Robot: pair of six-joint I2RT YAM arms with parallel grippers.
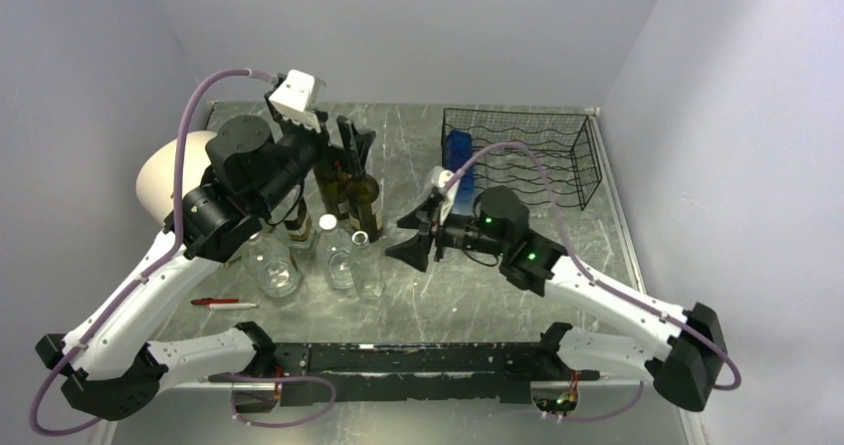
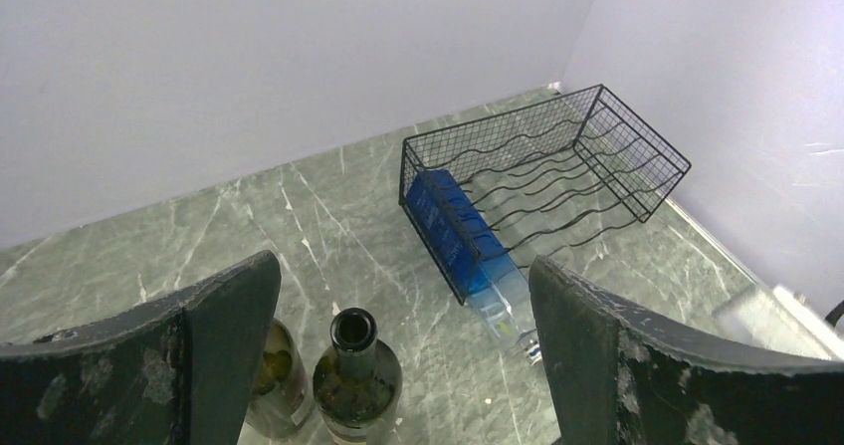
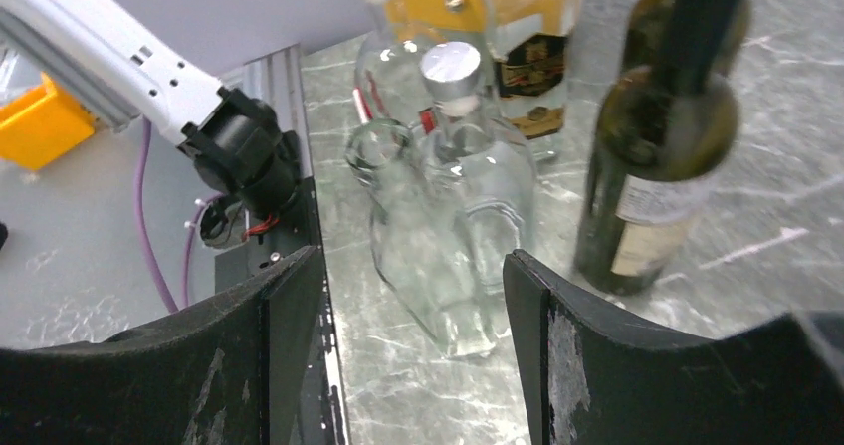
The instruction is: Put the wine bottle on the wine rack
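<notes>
Two dark green wine bottles stand together left of centre; the nearer wine bottle (image 1: 364, 202) has an open neck and also shows in the left wrist view (image 2: 355, 370) and the right wrist view (image 3: 657, 166). My left gripper (image 1: 353, 144) hovers open just above their necks, holding nothing (image 2: 403, 365). The black wire wine rack (image 1: 537, 156) stands at the back right (image 2: 557, 166), with a blue-labelled clear bottle (image 2: 463, 236) lying in its left slot. My right gripper (image 1: 410, 236) is open and empty, raised beside the bottles, facing them (image 3: 413, 355).
Several clear glass bottles (image 1: 333, 254) stand in front of the wine bottles (image 3: 458, 206), with an amber-labelled bottle (image 1: 299, 224) behind them. A red and white pen (image 1: 224, 304) lies at the near left. A cream round object (image 1: 164, 171) sits at the left edge.
</notes>
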